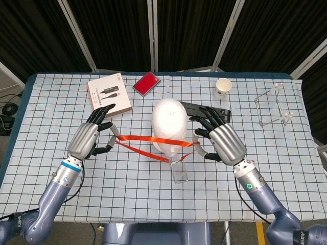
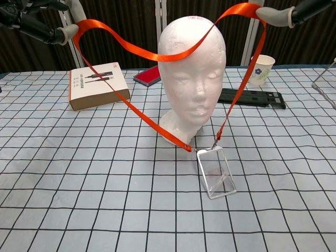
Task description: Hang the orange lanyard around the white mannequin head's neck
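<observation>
The white mannequin head (image 1: 169, 126) (image 2: 191, 79) stands upright at the table's middle. The orange lanyard (image 1: 153, 140) (image 2: 131, 50) is stretched between my two hands, its upper strap sagging across the head's forehead. My left hand (image 1: 90, 138) (image 2: 37, 23) pinches the strap's left end high up. My right hand (image 1: 220, 143) (image 2: 286, 13) pinches the right end at the same height. The two lower straps meet at a clip, from which a clear badge holder (image 1: 180, 171) (image 2: 215, 171) hangs tilted in front of the head's base.
A brown and white box (image 1: 108, 96) (image 2: 97, 85) lies at back left, a red case (image 1: 146, 83) behind the head. A black flat bar (image 1: 204, 109) (image 2: 251, 96) lies to the right of the head, a paper cup (image 1: 223, 87) (image 2: 260, 69) and a clear acrylic stand (image 1: 273, 107) further right.
</observation>
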Robot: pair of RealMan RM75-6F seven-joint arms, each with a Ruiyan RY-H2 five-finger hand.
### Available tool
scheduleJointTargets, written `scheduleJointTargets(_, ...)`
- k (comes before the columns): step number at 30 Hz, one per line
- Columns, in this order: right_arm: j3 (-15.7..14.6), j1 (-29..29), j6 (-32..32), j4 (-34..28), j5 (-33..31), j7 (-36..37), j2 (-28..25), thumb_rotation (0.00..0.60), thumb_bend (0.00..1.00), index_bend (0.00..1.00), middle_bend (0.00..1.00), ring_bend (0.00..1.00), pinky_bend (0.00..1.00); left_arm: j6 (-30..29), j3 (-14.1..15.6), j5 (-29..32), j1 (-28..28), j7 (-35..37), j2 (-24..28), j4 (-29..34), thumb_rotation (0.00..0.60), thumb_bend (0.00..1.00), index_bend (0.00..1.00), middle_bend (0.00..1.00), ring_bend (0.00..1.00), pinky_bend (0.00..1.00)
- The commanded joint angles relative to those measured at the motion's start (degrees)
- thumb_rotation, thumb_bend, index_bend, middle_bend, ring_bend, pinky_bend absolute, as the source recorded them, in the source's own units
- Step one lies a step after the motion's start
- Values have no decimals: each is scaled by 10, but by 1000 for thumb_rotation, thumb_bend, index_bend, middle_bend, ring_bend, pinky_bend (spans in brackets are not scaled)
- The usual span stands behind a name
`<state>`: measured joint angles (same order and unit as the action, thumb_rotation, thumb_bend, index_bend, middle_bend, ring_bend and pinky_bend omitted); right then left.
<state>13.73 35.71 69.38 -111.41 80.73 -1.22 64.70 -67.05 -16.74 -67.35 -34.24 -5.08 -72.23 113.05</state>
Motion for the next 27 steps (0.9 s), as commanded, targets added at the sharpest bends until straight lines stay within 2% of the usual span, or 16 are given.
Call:
scheduleJointTargets(1,15,6,-7,8,-20,14,0,600,498,734,216,0,0,8,-20,25,-10,8,8,-14,600,546,802,0,0,0)
scheduleJointTargets(9,55,26,-36,47,-96,51,10,600,498,733,216,0,0,36,-61,90,-38,18,23,-53,600,546,798,0,0,0)
scheduleJointTargets(13,74,40,-55,80,-136,69,23,600,499,732,216,0,0,71,-79,142,-66,7,29,-84,600,546,789,0,0,0)
scheduleJointTargets(19,82,58,-75,121,-170,56,41,600,498,731,216,0,0,101,-84,189,-93,-4,27,-108,600,546,785,0,0,0)
scheduleJointTargets(22,89,85,-114,171,-220,38,63,600,498,730,216,0,0,120,-86,219,-116,-8,12,-139,600,546,784,0,0,0)
scheduleJointTargets(27,91,105,-137,213,-253,20,83,600,498,729,216,0,0,129,-84,240,-134,-16,-1,-165,600,547,775,0,0,0)
